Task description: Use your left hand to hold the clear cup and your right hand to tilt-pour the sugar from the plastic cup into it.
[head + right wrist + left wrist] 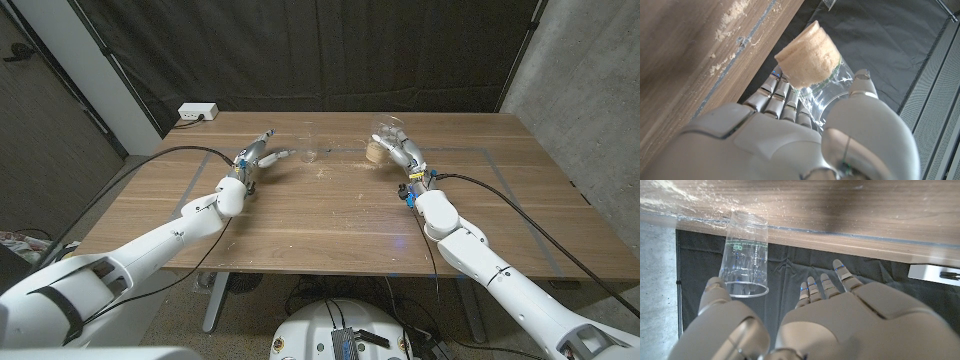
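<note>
My right hand [402, 152] grips the plastic cup [385, 136] of sugar [376, 152], lifted off the desk [320, 215] at about one o'clock. My left hand [257, 157] waits empty, fingers spread, just beside the clear cup [311, 142] at twelve.

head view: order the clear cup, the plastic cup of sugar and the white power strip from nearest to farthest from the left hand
1. clear cup, just right of the left hand
2. white power strip, at the table's far left corner
3. plastic cup of sugar, in the right hand
</note>
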Available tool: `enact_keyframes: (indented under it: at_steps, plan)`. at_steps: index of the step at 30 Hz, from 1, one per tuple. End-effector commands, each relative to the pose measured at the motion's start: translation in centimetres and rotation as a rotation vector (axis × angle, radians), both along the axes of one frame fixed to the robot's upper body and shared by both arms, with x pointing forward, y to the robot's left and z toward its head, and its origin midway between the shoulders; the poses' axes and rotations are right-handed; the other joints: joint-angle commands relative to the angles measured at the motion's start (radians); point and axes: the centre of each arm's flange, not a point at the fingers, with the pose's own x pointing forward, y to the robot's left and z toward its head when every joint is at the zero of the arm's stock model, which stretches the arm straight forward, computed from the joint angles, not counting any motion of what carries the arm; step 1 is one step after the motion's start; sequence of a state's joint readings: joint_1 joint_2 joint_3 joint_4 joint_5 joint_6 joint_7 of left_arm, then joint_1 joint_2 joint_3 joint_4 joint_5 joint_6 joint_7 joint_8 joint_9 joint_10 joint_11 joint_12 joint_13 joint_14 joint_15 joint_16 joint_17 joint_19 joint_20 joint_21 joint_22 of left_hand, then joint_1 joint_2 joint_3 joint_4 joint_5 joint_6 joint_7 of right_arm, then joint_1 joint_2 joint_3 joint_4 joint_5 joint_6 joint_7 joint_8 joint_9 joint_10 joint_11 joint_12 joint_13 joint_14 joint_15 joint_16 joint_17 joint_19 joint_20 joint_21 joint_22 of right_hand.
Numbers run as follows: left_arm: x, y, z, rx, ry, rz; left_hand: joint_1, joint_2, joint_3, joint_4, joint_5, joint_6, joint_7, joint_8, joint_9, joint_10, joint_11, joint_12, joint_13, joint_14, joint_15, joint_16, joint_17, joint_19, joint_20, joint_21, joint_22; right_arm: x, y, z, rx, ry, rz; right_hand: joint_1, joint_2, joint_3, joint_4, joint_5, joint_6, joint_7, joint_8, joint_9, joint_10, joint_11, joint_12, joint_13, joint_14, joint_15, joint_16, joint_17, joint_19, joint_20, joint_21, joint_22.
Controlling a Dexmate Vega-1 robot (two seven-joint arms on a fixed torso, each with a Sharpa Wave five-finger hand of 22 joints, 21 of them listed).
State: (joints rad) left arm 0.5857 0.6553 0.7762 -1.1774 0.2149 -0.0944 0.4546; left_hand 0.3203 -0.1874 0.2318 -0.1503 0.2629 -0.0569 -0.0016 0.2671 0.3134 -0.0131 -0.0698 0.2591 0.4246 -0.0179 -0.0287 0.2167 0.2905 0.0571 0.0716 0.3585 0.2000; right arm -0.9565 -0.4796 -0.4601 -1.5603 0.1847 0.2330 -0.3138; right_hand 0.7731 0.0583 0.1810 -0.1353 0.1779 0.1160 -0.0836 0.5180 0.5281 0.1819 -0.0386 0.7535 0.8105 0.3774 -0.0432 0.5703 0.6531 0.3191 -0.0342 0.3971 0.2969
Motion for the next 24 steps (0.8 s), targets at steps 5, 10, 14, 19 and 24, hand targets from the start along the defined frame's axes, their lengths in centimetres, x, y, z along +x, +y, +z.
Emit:
enact_keyframes:
  at_steps: [5,10,14,19,24]
  plan:
    - [4.0,-3.0,1.7,0.075,0.023,-0.038,0.01,0.003,-0.015,-0.003,0.009,0.005,-0.017,0.008,0.003,0.005,-0.014,0.01,0.006,0.003,-0.015,0.004,0.004,0.004,-0.005,-0.003,-0.001,-0.7,-0.4,0.0,-0.003,-0.008,-0.013,0.004,0.008,0.009,0.0,0.004,0.009,0.006,0.007,0.005,0.008,0.0,-0.005,0.003,0.011,-0.154,-0.003,0.002,-0.002,-0.006,0.004,0.0]
    - [4.8,-3.6,2.2,0.083,0.03,-0.054,0.015,0.003,-0.021,-0.005,0.012,0.011,-0.019,0.011,0.003,0.011,-0.015,0.014,0.008,0.007,-0.018,0.005,0.005,0.006,-0.006,-0.004,0.0,-0.8,-0.4,0.0,-0.004,-0.013,-0.015,0.002,0.009,0.008,0.001,0.004,0.01,0.005,0.007,0.005,0.008,-0.001,-0.006,0.004,0.009,-0.154,-0.004,0.004,-0.003,-0.007,0.004,-0.001]
    - [5.3,-4.2,2.5,0.09,0.027,-0.069,0.02,0.005,-0.026,-0.006,0.015,0.017,-0.024,0.014,0.003,0.016,-0.019,0.017,0.01,0.015,-0.021,0.008,0.005,0.012,-0.009,-0.002,0.0,-0.8,-0.4,0.0,0.0,-0.016,-0.016,0.002,0.009,0.009,0.0,0.005,0.012,0.005,0.008,0.006,0.008,0.001,-0.008,0.004,0.01,-0.154,-0.004,0.005,-0.004,-0.006,0.003,-0.002]
    - [5.7,-4.8,2.7,0.09,0.031,-0.081,0.03,0.006,-0.036,-0.007,0.02,0.028,-0.034,0.02,0.005,0.032,-0.024,0.027,0.013,0.031,-0.028,0.013,0.006,0.02,-0.012,-0.001,0.001,-0.7,-0.3,0.2,0.004,-0.02,-0.013,0.003,0.009,0.01,0.0,0.005,0.013,0.007,0.008,0.006,0.01,0.0,-0.009,0.005,0.01,-0.152,-0.004,0.006,-0.004,-0.006,0.003,-0.003]
    - [5.9,-5.1,2.6,0.057,0.058,-0.085,0.048,0.011,-0.054,-0.008,0.029,0.058,-0.045,0.036,0.008,0.067,-0.04,0.049,0.021,0.067,-0.04,0.023,0.01,0.048,-0.017,0.007,0.003,-0.5,-0.1,0.3,0.003,-0.022,-0.009,0.004,0.01,0.011,-0.001,0.005,0.014,0.006,0.009,0.007,0.011,0.0,-0.01,0.006,0.011,-0.152,-0.004,0.006,-0.004,-0.006,0.003,-0.004]
